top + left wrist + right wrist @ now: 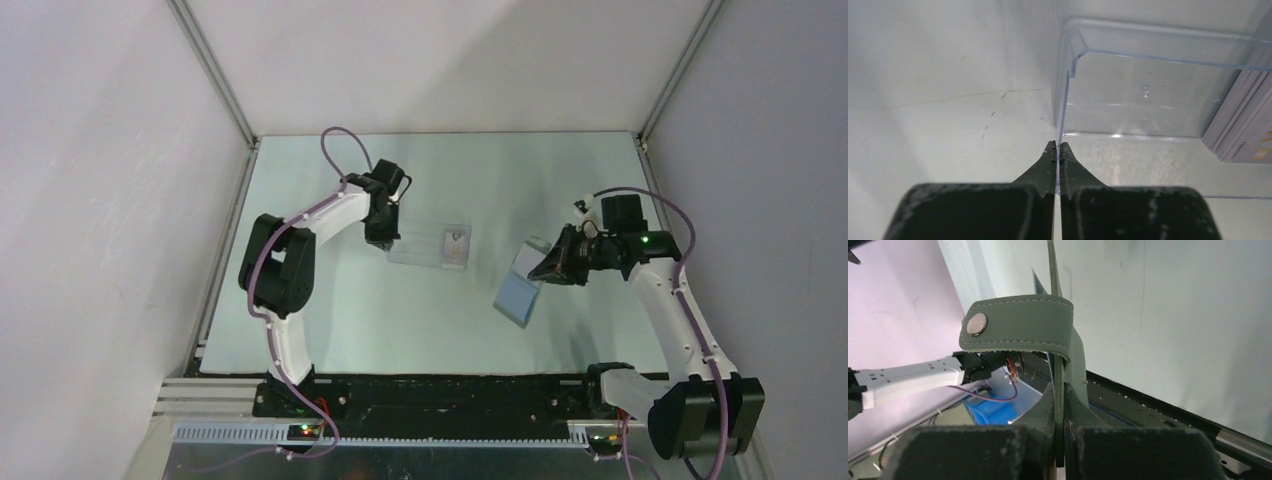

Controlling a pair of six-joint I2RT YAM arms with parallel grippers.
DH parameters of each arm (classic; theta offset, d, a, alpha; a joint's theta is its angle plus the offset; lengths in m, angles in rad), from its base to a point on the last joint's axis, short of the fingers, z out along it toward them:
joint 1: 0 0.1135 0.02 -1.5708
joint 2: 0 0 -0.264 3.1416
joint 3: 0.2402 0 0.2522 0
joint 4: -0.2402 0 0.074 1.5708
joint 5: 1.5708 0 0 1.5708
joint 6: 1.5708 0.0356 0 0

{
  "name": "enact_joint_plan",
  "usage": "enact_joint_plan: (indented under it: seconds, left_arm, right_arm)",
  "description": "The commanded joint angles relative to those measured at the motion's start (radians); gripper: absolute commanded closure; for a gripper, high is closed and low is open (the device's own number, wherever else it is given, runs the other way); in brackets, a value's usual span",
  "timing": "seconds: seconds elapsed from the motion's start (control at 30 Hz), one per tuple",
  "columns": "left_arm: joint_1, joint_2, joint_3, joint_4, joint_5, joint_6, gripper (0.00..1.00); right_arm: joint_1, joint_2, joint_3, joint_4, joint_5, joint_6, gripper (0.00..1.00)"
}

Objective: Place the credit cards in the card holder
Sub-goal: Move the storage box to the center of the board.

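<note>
The credit cards [455, 250] lie as a pale stack at the right end of a clear plastic case [425, 247]. In the left wrist view the stack [1243, 125] sits at the far right inside the case [1148, 100]. My left gripper [383, 240] is shut on the case's left wall [1057, 146]. My right gripper [548, 268] is shut on an edge of the grey card holder [518, 293] and holds it tilted above the table, light-blue inside showing. In the right wrist view the gripper [1059, 390] pinches it below its grey snap strap [1018, 325].
The pale green table [330, 310] is walled in by white panels at left, back and right. A black rail [450, 385] runs along the near edge by the arm bases. The case and the held card holder are about a card's width apart.
</note>
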Motion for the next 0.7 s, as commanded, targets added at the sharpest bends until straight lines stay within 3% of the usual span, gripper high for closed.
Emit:
enact_joint_plan:
  seconds: [0.0, 0.17, 0.27, 0.33, 0.57, 0.67]
  left_arm:
    - [0.026, -0.097, -0.057, -0.008, -0.132, -0.149, 1.0]
    - [0.037, -0.13, -0.085, -0.006, -0.159, -0.154, 0.97]
    - [0.038, -0.132, -0.08, -0.005, -0.132, -0.126, 0.66]
    - [0.037, -0.137, -0.082, -0.006, -0.114, -0.121, 0.56]
    - [0.038, -0.273, -0.14, 0.027, -0.107, -0.087, 0.49]
    - [0.038, -0.398, -0.16, 0.05, -0.097, -0.055, 0.36]
  right_arm:
    - [0.083, 0.012, -0.048, 0.101, 0.005, 0.06, 1.0]
    - [0.158, 0.073, -0.069, 0.16, 0.017, 0.075, 1.0]
    - [0.172, 0.1, -0.078, 0.195, 0.016, 0.077, 1.0]
    - [0.178, 0.121, -0.083, 0.217, 0.01, 0.082, 1.0]
    - [0.188, 0.146, -0.16, 0.373, 0.015, 0.193, 1.0]
    - [0.19, 0.139, -0.22, 0.486, 0.031, 0.283, 1.0]
